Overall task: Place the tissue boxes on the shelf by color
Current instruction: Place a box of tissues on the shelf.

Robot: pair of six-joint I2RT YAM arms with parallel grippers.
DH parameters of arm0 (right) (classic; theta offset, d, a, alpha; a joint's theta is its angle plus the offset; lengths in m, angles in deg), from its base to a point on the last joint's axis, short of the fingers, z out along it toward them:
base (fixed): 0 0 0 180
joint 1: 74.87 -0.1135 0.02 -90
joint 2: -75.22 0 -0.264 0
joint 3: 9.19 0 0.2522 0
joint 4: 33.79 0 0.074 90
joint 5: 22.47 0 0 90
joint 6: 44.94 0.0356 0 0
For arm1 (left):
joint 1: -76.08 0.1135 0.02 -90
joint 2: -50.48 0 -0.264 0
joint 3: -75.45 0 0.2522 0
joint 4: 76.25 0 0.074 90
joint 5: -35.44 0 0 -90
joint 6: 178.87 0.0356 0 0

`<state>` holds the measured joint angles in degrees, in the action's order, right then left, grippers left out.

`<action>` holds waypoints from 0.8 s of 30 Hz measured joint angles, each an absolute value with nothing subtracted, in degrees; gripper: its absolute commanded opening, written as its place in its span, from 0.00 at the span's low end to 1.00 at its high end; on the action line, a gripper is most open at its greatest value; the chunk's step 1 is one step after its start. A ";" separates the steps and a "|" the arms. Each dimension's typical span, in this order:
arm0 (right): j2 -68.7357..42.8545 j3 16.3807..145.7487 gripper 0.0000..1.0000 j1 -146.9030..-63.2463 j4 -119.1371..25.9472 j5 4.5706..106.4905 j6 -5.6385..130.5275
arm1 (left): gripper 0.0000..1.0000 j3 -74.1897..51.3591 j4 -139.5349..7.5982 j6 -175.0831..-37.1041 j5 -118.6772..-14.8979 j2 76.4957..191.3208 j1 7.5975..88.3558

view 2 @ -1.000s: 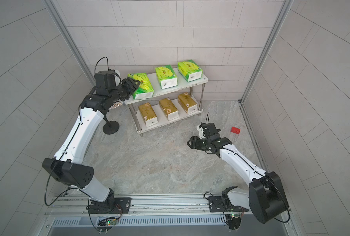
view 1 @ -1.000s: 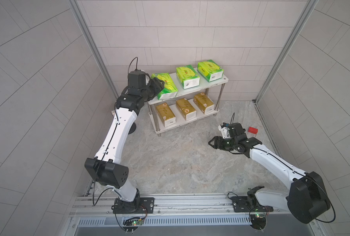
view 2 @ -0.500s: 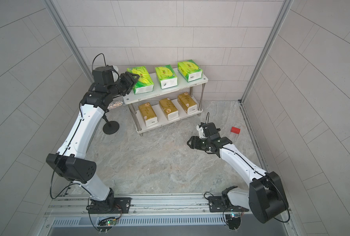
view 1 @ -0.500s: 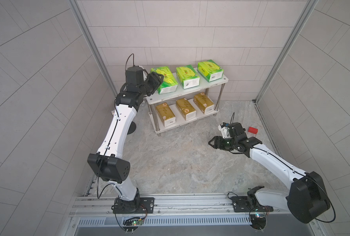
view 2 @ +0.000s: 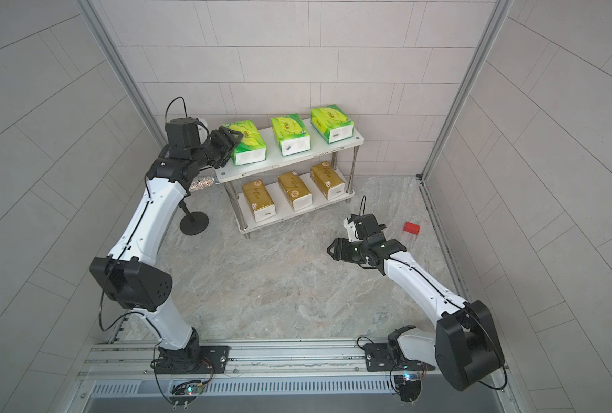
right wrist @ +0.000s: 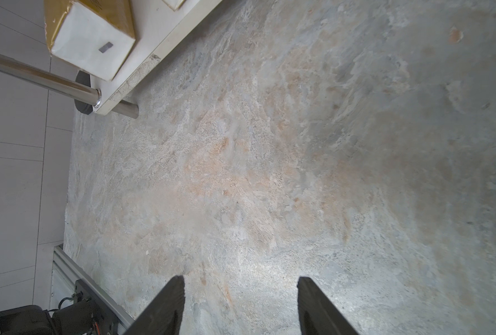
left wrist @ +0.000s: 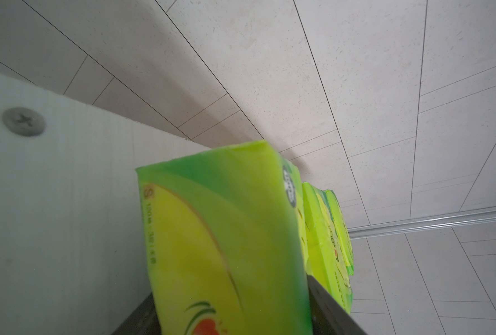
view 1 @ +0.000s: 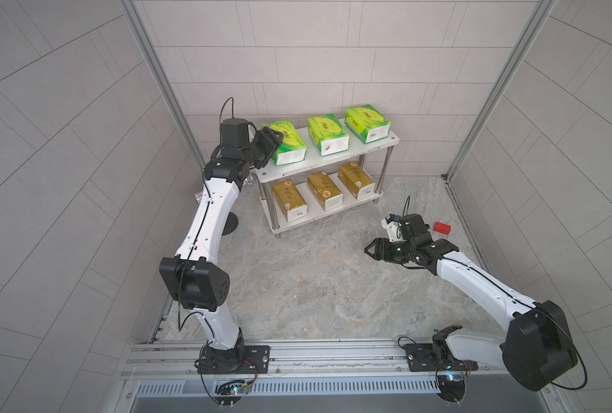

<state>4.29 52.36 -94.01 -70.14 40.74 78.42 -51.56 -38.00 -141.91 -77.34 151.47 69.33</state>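
Left gripper (view 1: 273,144): straddled 1 green box (view 1: 292,143) on shelf (view 1: 356,150) top; grasping or released, cannot tell.
Right gripper (right wrist: 239,304): released, empty, shelf well apart.

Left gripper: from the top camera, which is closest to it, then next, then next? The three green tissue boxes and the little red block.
From the left gripper, in a top view:
1. Left-end green tissue box, between its fingers.
2. Middle green tissue box, next along the row.
3. Right-end green tissue box, at the row's far end.
4. Red block, far off, past the right gripper.
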 measured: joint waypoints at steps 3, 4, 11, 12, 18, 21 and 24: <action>4.29 52.36 0.66 -94.01 -70.11 40.63 78.42 | 0.83 -51.58 -37.01 -141.41 -77.23 151.47 69.51; 4.29 52.36 0.66 -94.01 -70.11 40.59 78.42 | 0.83 -51.61 -36.73 -141.28 -77.08 151.47 69.60; 4.29 52.36 0.66 -94.01 -70.11 40.35 78.42 | 0.87 -53.60 -33.65 -139.24 -75.27 151.40 69.70; 4.29 52.36 0.65 -94.01 -70.11 40.33 78.42 | 0.87 -53.77 -32.99 -138.74 -74.68 151.27 69.70; 4.29 52.36 0.66 -94.01 -70.09 40.26 78.42 | 0.88 -54.69 -29.73 -135.88 -71.57 150.11 69.94; 4.29 52.36 0.66 -94.01 -69.89 40.18 78.45 | 0.88 -55.87 -27.94 -134.48 -70.55 149.44 69.94; 4.29 52.36 0.66 -94.01 -69.46 40.11 78.47 | 0.88 -56.11 -26.61 -133.34 -69.67 148.19 69.88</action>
<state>4.29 52.36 -94.01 -69.46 40.11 78.47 -56.11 -26.61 -133.34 -69.67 148.19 69.88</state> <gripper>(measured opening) 0.656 0.880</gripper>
